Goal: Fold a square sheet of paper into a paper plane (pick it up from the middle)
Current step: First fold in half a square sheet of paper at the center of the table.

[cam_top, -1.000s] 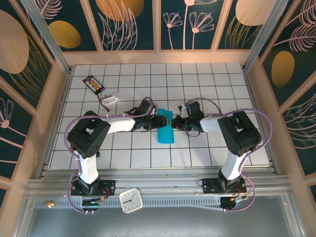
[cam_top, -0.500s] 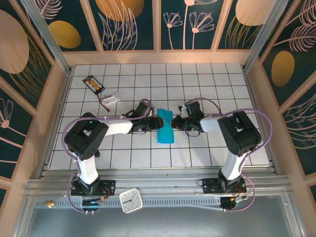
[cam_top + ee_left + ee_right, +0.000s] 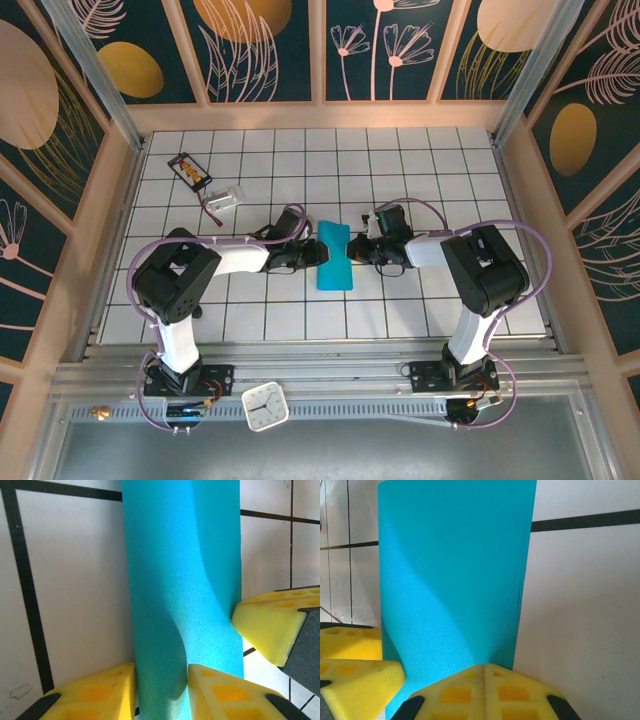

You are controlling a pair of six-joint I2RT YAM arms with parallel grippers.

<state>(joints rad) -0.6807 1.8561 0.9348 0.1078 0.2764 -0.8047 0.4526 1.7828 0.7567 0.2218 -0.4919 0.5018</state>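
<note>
Paper (image 3: 334,258) edges behind yellow fingers (image 3: 100,695)

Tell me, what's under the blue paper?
Under the folded teal-blue paper lies the white tiled table with black grid lines. The right gripper pinches one edge, and the left is closing on the other. Whatever sits directly beneath the paper's middle is covered, so it cannot be seen.

The folded sheet of paper (image 3: 334,256) lies mid-table (image 3: 400,160) between my two claws: my left claw (image 3: 313,255) on its left edge, my right claw (image 3: 362,250) on its right. Far behind on the left sit a small card (image 3: 190,170) and, nearer, a small box (image 3: 226,198).
</note>
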